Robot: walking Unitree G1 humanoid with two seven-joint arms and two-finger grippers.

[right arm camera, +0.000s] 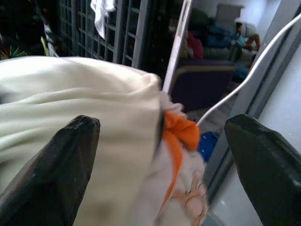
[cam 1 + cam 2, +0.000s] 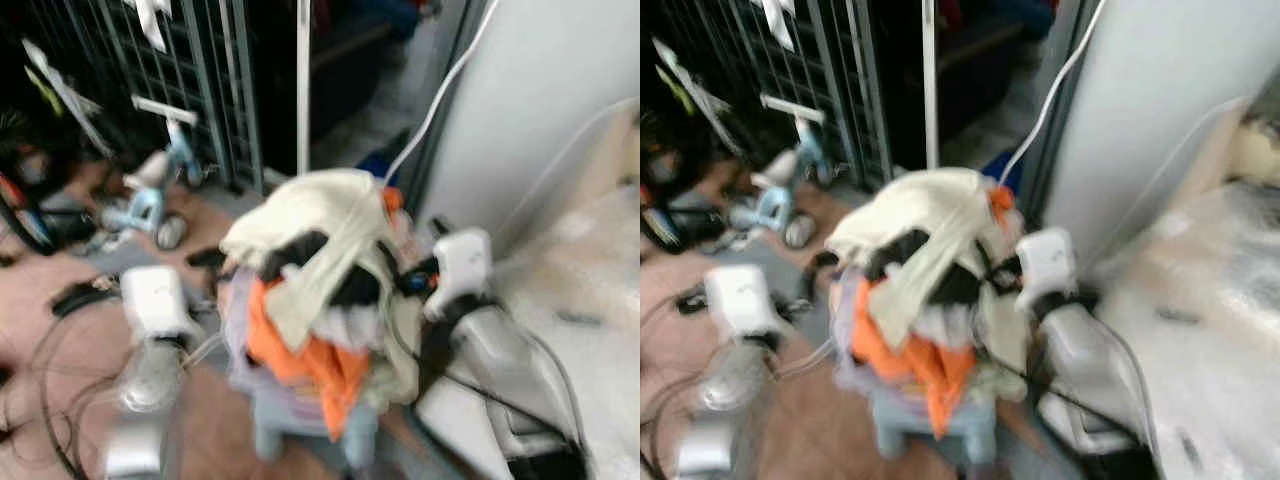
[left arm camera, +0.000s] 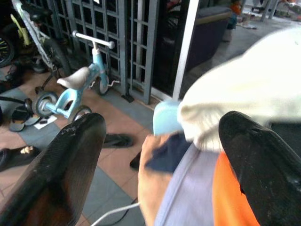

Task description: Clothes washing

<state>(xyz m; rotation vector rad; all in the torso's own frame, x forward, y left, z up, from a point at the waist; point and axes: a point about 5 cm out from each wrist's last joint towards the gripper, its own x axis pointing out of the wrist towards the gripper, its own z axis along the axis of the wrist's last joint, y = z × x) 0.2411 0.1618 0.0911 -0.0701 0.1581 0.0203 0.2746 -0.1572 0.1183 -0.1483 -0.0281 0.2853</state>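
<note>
**A:** Where do the grippers stand?

**B:** The left gripper [image 3: 155,155] has its fingers spread wide apart, holding nothing, at the left flank of the laundry heap [image 2: 300,410]. The right gripper [image 1: 162,165] is likewise spread, with nothing between its fingers, at the heap's right flank. The wrist views look past each pair of fingers straight onto the load.

**A:** And the clothes?

**B:** Heaped high on a small light-blue chair. A cream garment [image 2: 320,215] lies on top, an orange garment [image 2: 325,365] hangs down the front, and dark pieces sit between them. The chair stands on the tiled floor [image 2: 215,430], close to a white appliance [image 2: 540,110] on the robot's right, likely the washer.

**A:** What is the step, as you judge it?

**B:** Reaching for the heap to pick up a garment. To do it well:
1. Seat the grippers on loose fabric, not on the chair.
2. Close the fingers fully, so the garment stays held.
3. Lift slowly; the heap is top-heavy and the orange piece may slide off.
4. Keep clear of the white cable [image 2: 430,115] and the cords on the floor.

**A:** Anything uncertain?

**B:** The head views are blurred, so contact with the clothes cannot be confirmed.
</note>
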